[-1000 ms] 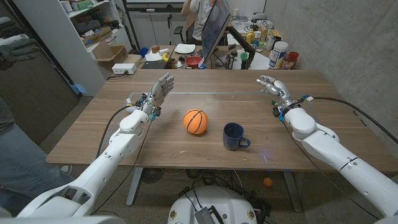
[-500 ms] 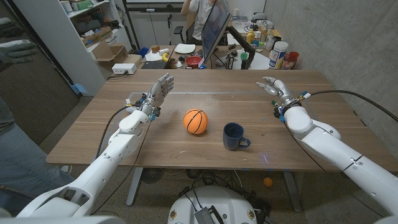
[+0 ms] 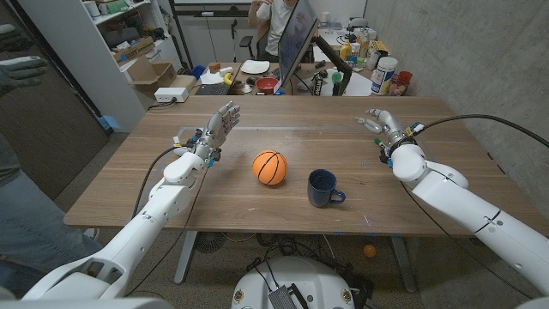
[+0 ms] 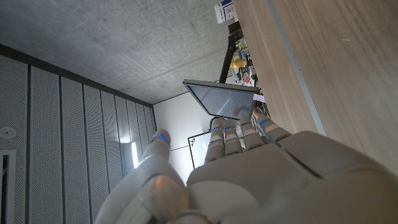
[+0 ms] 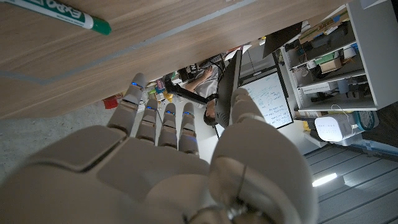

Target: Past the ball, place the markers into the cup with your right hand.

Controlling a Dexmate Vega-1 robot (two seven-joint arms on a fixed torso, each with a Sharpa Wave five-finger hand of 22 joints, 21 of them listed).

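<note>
In the head view an orange ball (image 3: 269,167) with black seams sat near the middle of the wooden desk (image 3: 171,193), and a dark blue cup (image 3: 323,188) with its handle turned toward the robot's right stood just beside it, apart. The left robot hand (image 3: 219,125) hovered released, fingers apart, grasping nothing. The right robot hand (image 3: 383,125) was likewise released over the far right of the desk.

In the left wrist view the left robot hand (image 4: 249,174) showed its palm, fingers extended beside the desk edge.

In the right wrist view a green-capped marker (image 5: 62,14) lay on the desk, cut off at the picture's edge, its label only partly readable. The right robot hand (image 5: 174,162) was near it, not touching.
</note>
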